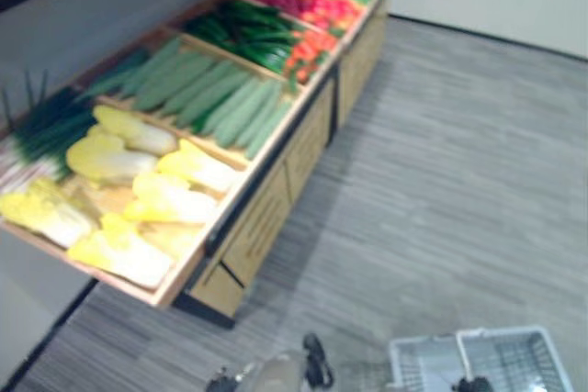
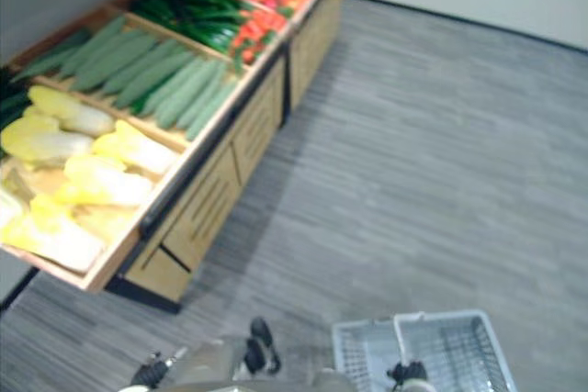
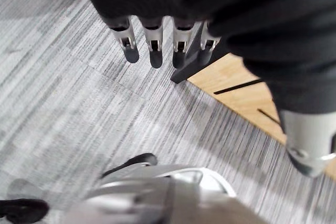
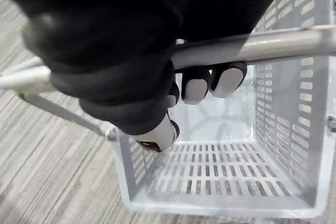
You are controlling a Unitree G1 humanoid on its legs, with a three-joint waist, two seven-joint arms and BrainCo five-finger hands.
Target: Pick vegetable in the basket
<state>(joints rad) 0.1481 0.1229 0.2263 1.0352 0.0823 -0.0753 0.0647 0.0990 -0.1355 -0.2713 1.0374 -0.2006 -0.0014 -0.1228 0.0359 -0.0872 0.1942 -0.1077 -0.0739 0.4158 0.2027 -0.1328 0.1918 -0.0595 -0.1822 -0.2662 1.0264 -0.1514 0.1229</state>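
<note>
**Left eye view.** A wooden produce stand (image 1: pixel 266 218) runs from 8 o'clock to 12 o'clock, with its near end cut off. Yellow cabbages (image 1: pixel 165 195) lie in the nearest compartment and pale green gourds (image 1: pixel 220 98) in the next. The produce beyond is green, red, orange and yellow. The grey basket (image 1: pixel 432 340) sits at 5 o'clock, cropped by the frame.

**Right eye view.** The right robot hand (image 2: pixel 409 374) shows as a dark patch on the basket's handle.

**Left wrist view.** The left robot hand (image 3: pixel 155 43) hangs over the floor (image 3: pixel 79 103) with its fingers straight, holding nothing.

**Right wrist view.** The right robot hand's fingers (image 4: pixel 228 80) curl round the handle (image 4: pixel 273 45), and the slatted basket hangs beneath.
</note>
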